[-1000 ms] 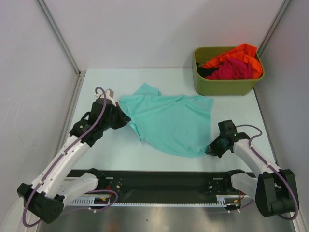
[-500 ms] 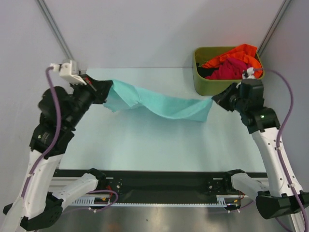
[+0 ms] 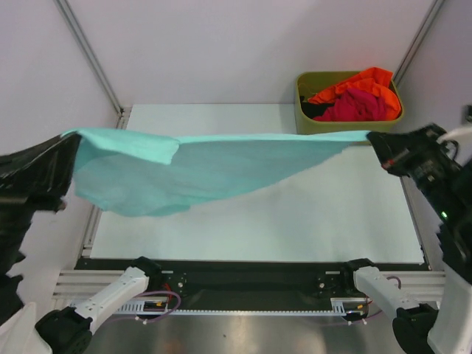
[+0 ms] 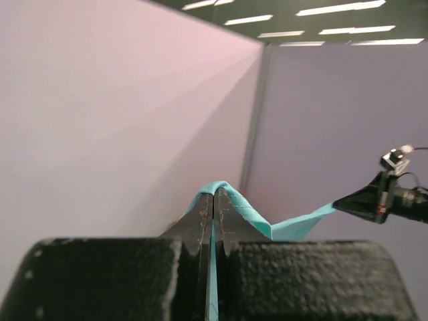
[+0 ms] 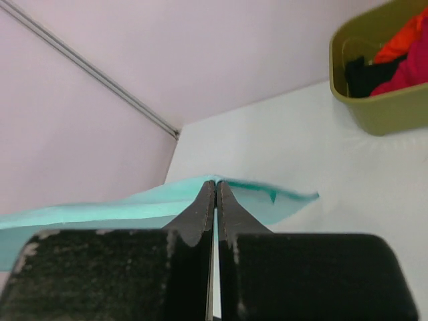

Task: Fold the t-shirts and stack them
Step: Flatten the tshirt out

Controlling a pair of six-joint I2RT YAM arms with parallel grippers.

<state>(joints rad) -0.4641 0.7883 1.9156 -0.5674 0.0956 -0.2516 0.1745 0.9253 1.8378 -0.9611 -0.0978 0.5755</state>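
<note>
Slippage is the danger; the soft teal cloth t-shirt (image 3: pixel 206 173) hangs stretched between the left gripper (image 3: pixel 71 140) and right gripper (image 3: pixel 373 139), each pinching an edge; pulling farther apart could drag a corner free.

You get bright, even light from above; ceiling strips (image 4: pixel 334 12) show in the left wrist view; the white table (image 3: pixel 295 221) shows barely any shadow under the teal t-shirt (image 3: pixel 206 173); the orange t-shirt (image 3: pixel 365 77) glows oversaturated; the black foreground of both wrist views is soft and grainy (too near the lens); the top view's left edge goes dark and blurred.
</note>
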